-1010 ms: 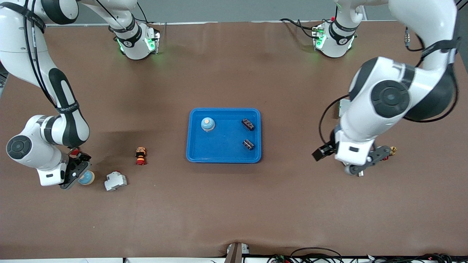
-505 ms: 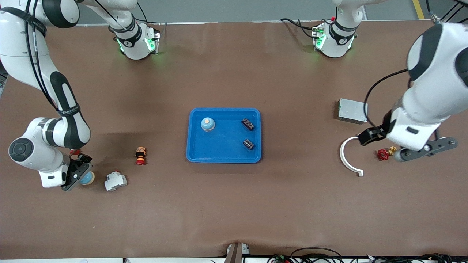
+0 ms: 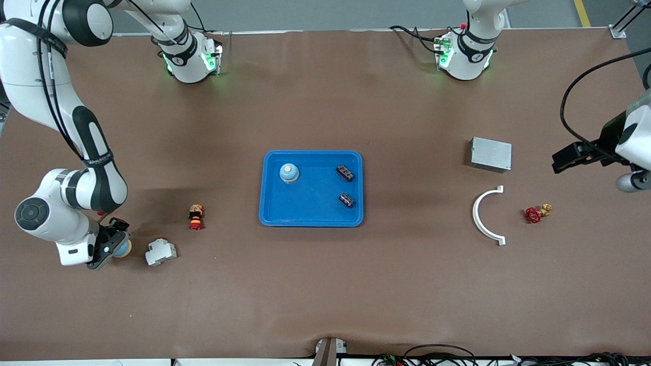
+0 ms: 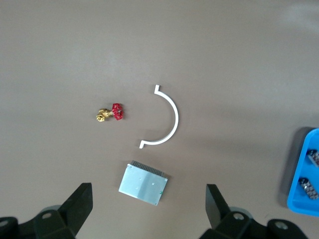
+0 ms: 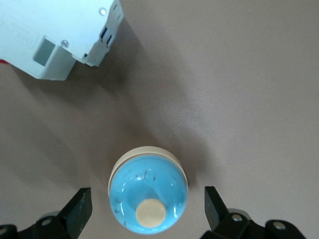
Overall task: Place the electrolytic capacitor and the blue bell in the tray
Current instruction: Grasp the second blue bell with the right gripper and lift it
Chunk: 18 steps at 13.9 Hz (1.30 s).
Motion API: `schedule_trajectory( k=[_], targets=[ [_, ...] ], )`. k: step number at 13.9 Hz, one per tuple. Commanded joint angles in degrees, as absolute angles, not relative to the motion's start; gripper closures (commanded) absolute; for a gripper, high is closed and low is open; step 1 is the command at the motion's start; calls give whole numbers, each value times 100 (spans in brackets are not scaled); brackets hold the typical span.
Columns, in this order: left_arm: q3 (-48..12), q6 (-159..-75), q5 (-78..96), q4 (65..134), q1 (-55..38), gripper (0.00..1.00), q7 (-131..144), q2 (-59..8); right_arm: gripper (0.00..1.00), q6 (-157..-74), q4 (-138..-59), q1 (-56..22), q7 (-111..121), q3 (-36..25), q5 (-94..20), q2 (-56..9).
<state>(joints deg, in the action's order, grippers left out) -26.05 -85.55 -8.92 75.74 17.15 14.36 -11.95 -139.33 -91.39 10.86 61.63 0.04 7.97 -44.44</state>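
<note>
In tray (image 3: 311, 219): 1 blue bell (image 3: 289, 173), 2 capacitors (image 3: 345, 173) | on table: 1 second bell (image 5: 148, 190), between parted right gripper (image 5: 148, 219) fingers | left gripper (image 4: 149, 211) spread wide, over grey box (image 4: 143, 182) | 1 white breaker (image 3: 160, 252) beside

In the front view the right gripper (image 3: 113, 245) hides most of the blue bell (image 3: 123, 248) on the table, the left gripper (image 3: 630, 178) is cut off at the frame's edge, and the two dark parts (image 3: 345, 173) in the tray (image 3: 310, 221) are too small to identify.
</note>
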Motion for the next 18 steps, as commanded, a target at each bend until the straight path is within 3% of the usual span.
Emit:
schedule_trajectory(
  k=[1, 4, 5, 6, 7, 9, 13, 18],
  targets=[
    [-2619, -8368, -730, 7778, 1871, 0, 1135, -827, 0, -13869, -8886, 1143, 6258, 79, 800, -4649],
    [-2453, -8227, -501, 7900, 1777, 0, 1063, -529, 3, -13896, -8886, 1134, 6267, 79, 712, -4658],
    [-2035, -8235, -492, 8032, 1375, 0, 1063, -371, 33, -13896, -8886, 1125, 6267, 79, 712, -4658],
    [-1421, -8244, -440, 8190, 788, 0, 1055, -221, 53, -13887, -8886, 1125, 6267, 79, 712, -4650],
    [-867, -8314, -265, 8365, 321, 0, 1046, -81, 65, -13852, -8886, 1116, 6267, 88, 721, -4641],
    [-362, -8524, -62, 8743, -25, 0, 819, 174, 81, -13773, -8886, 1107, 6249, 114, 712, -4597],
    [-106, -8763, -62, 9123, -281, 0, 642, 396, 90, -12695, -8781, 1011, 6074, 281, 554, -4299],
    [-132, -8719, -62, 9097, -255, 0, 633, 404, 93, -10919, -8780, 380, 3995, 290, 431, -3324]
  ],
)
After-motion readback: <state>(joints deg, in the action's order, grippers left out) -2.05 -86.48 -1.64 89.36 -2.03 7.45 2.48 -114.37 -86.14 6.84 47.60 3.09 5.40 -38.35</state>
